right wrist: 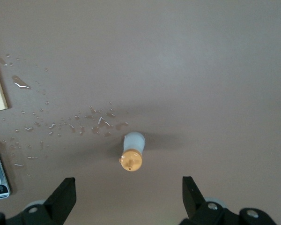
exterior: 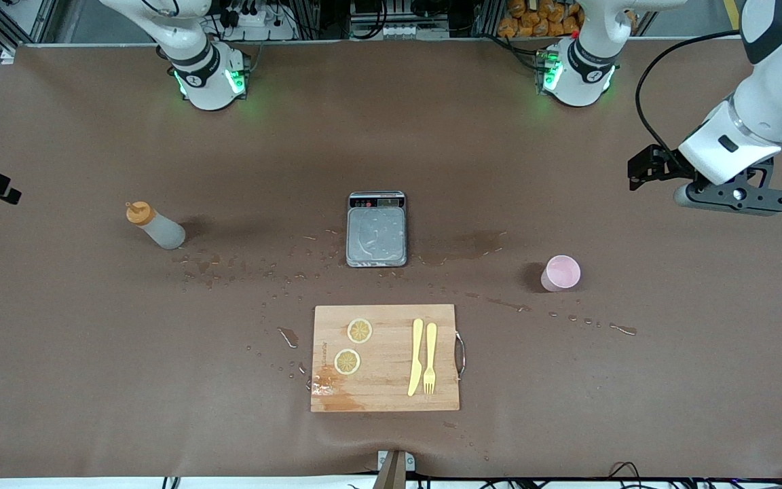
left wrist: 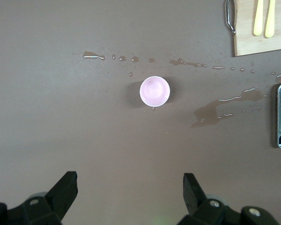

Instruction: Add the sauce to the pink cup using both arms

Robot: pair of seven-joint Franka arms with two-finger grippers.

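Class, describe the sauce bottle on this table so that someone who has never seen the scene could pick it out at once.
Start at the grey scale in the middle of the table and look toward the right arm's end. There the bottle stands alone past a trail of droplets. It is translucent greyish white with an orange cap, the only bottle here.

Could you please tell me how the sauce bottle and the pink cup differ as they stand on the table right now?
The sauce bottle is translucent greyish-white with an orange cap; the pink cup is pale pink and open-topped. The bottle stands toward the right arm's end of the table, the cup toward the left arm's end. The bottle is taller than the cup. Both stand upright on the table, ungripped.
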